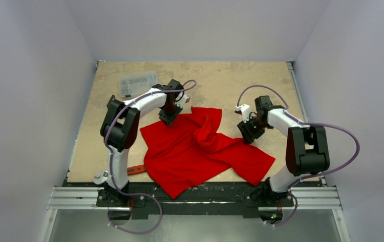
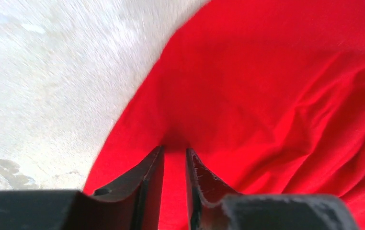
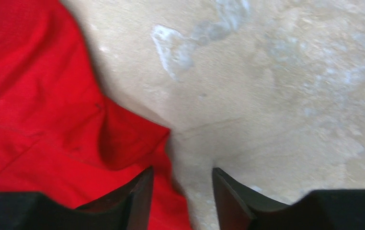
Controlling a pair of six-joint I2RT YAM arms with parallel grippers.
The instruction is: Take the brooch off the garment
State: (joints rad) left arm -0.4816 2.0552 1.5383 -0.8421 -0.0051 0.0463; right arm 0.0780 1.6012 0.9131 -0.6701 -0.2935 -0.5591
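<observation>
Remote op here. The bright red soft-cloth T-shirt [image 1: 195, 151] lies crumpled in the middle of the tan mottled tabletop [image 1: 220, 85], between the 2 arms, with its near corner reaching the black rail at the front.

The left claw [image 2: 175, 155] is down on the shirt's far-left part. Its 2 jaws are nearly together, with red cloth filling the thin gap. Creases run toward the tips, but I can't tell if it's actually pinching.

The right claw [image 3: 183, 175] is open at the shirt's right edge. 1 finger sits over cloth, the other over bare table.

The flower brooch is the annoying bit: I can't spot it in any of the 3 views.

A clear plastic packet [image 1: 137, 83] sits at the far left, and a red-handled tool [image 1: 135, 169] is by the left arm's base.
</observation>
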